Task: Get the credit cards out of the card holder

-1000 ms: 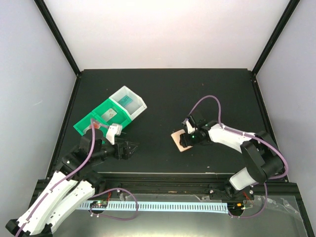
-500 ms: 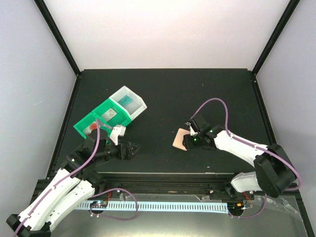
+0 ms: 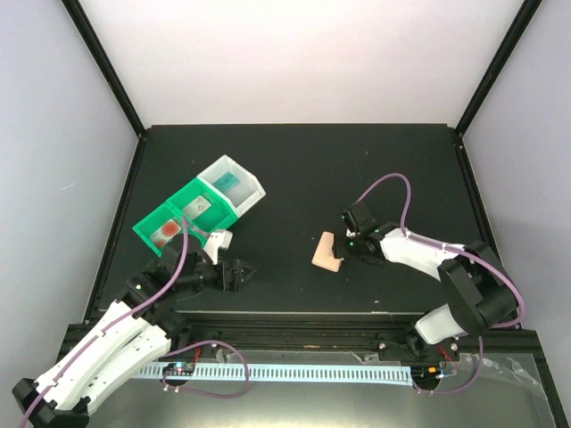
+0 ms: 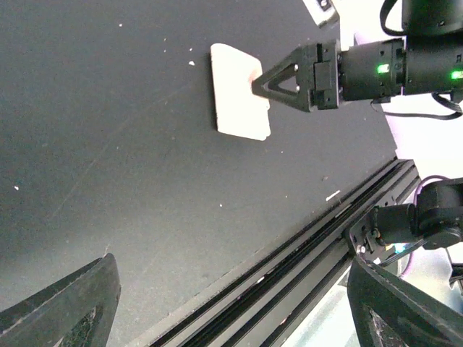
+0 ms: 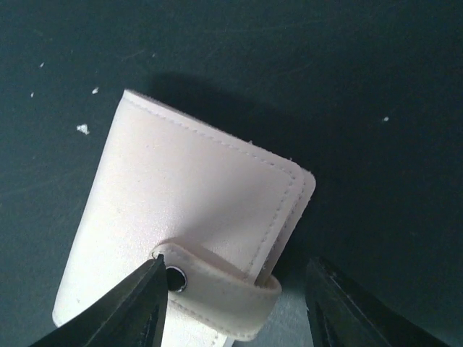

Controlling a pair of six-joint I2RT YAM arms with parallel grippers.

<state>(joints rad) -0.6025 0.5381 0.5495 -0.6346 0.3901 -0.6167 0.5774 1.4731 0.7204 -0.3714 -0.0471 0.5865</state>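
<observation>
The right end effector (image 5: pixel 237 266) stands spread, its jaws either side of the strap (image 5: pixel 217 288) of the closed card holder (image 3: pixel 327 252), perhaps just touching it, right of centre on the worktop (image 3: pixel 294 160). The left end effector (image 3: pixel 239 272) hangs released near the green bin (image 3: pixel 152 234).

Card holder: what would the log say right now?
card holder: closed, on table | right gripper: open, straddling its strap | left gripper: open, empty
</observation>
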